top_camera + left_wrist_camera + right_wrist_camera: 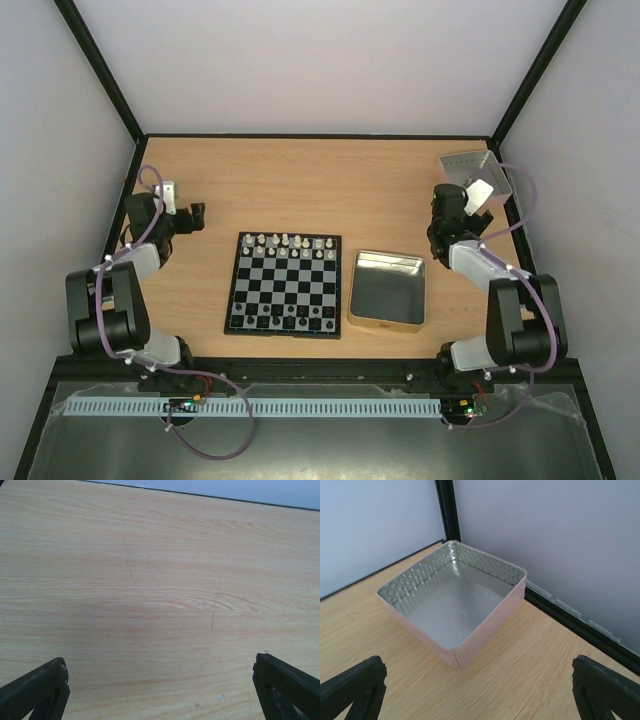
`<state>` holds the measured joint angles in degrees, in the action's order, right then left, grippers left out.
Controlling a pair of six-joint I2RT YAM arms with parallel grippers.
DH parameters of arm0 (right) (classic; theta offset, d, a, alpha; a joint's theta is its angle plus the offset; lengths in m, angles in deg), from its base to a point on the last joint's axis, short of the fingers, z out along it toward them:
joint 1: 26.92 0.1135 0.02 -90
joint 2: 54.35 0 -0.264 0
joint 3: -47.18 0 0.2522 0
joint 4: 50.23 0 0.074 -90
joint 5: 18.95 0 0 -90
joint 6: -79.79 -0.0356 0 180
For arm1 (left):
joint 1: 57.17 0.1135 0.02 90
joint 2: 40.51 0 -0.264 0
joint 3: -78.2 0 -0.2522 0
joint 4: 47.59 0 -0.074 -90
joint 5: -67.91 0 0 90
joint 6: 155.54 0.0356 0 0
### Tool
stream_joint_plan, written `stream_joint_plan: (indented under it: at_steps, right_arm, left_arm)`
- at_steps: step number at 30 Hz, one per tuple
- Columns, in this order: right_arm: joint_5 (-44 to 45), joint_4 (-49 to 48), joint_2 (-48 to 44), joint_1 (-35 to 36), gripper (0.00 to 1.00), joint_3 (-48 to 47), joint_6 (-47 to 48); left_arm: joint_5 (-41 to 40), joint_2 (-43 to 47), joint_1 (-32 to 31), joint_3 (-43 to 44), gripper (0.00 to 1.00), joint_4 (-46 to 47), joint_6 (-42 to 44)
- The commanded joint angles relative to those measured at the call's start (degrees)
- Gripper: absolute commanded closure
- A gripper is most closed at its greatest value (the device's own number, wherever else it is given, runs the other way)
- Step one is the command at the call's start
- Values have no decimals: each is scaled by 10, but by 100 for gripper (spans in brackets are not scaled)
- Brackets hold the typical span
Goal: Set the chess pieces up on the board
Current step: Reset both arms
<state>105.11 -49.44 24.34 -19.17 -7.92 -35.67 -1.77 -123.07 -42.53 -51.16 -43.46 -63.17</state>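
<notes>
Left gripper (pixel 160 666) spread wide and empty above bare wooden table (pixel 150 580). Right gripper (pixel 477 666) likewise wide, holding nothing, facing square tray (pixel 485 627) in the far right corner. Chessboard (pixel 285 285), black and silvery squares, mid-table just left of gold-rimmed tin (pixel 384 322). White pieces (pixel 290 243) lining far edge, black pieces (pixel 285 318) near edge.

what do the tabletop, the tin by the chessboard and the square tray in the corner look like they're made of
Tabletop: light wood or wood-look laminate, matte; fine grain lines show.
Tin: metal, probably; gold outer wall, dull silvery reflective inside.
Square tray: likely thin metal; shiny embossed inner walls, pale pinkish outside.
</notes>
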Motion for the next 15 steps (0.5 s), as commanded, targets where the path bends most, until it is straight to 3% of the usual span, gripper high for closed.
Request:
stream_joint_plan:
  at_steps: [1, 11, 15]
  right_arm:
    - [-22, -156, 49, -7, 3, 38, 70]
    - [-80, -448, 42, -23, 2, 214, 139]
    - [-93, -509, 58, -22, 2, 244, 147]
  left_arm:
    - [-9, -38, -3, -10, 1, 136, -38]
    - [-13, -53, -18, -82, 1, 269, -30]
    - [-16, -25, -23, -120, 1, 312, -24]
